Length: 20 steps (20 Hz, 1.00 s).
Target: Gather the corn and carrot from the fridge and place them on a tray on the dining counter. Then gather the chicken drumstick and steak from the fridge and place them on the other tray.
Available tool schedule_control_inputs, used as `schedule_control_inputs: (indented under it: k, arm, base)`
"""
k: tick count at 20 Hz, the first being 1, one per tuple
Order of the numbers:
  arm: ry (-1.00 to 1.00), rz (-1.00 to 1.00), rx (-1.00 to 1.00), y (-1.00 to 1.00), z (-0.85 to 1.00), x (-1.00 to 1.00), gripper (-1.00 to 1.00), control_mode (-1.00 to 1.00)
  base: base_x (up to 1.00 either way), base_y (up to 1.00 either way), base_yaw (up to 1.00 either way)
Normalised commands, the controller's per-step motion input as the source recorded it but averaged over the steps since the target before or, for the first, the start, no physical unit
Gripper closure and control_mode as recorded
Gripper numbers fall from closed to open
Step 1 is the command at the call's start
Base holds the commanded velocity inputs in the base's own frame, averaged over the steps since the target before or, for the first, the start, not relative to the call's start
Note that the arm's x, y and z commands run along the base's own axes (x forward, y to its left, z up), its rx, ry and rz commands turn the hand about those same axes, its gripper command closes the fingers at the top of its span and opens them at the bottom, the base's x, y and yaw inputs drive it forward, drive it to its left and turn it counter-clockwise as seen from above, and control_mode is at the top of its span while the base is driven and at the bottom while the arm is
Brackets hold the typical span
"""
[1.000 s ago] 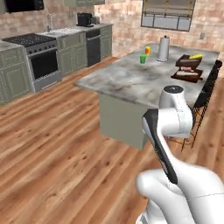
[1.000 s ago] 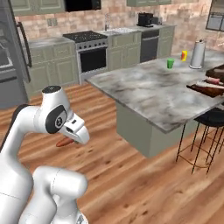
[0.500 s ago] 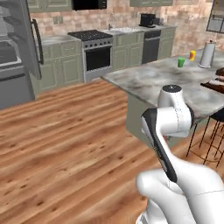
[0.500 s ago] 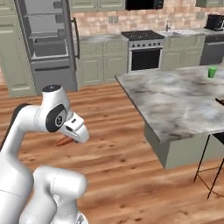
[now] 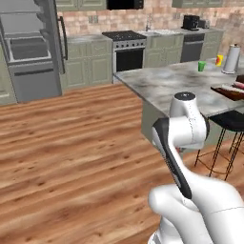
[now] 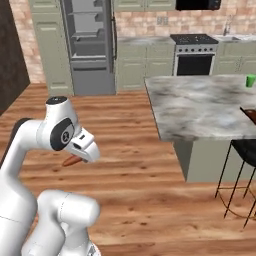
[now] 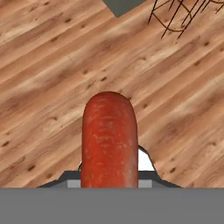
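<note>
The carrot (image 7: pixel 109 140) is clamped in the gripper (image 7: pixel 110 173), carried above the wooden floor (image 7: pixel 43 65), away from the dining counter (image 6: pixel 200 107); the fridge (image 6: pixel 90 47) is seen standing open beyond.

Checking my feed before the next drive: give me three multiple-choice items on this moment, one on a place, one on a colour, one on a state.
1. Where is the carrot?
A. in the gripper
B. on the floor
C. on a tray

2. What colour is the cup on the dining counter?
A. red
B. green
C. blue

3. The fridge door is:
A. shut
B. open
C. missing

Key: 1 A, the carrot juts from the hand over the wood floor; 2 B, green in the right base view; 3 B, its shelves show.
</note>
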Motion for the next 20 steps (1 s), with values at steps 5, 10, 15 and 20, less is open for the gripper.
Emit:
schedule_control_inputs:
  k: [5, 10, 15, 20]
  arm:
    - [0.0, 0.0, 0.0, 0.0, 0.0, 0.0, 1.0, 1.0]
    - [0.0, 0.0, 0.0, 0.0, 0.0, 0.0, 1.0, 1.0]
    - [0.0, 0.0, 0.0, 0.0, 0.0, 0.0, 1.0, 1.0]
    - [0.0, 0.0, 0.0, 0.0, 0.0, 0.0, 1.0, 1.0]
  base:
    - [-0.21, -1.0, 0.2]
    - [0.0, -1.0, 0.11]
    - [-0.07, -1.0, 0.13]
    - [-0.24, -1.0, 0.18]
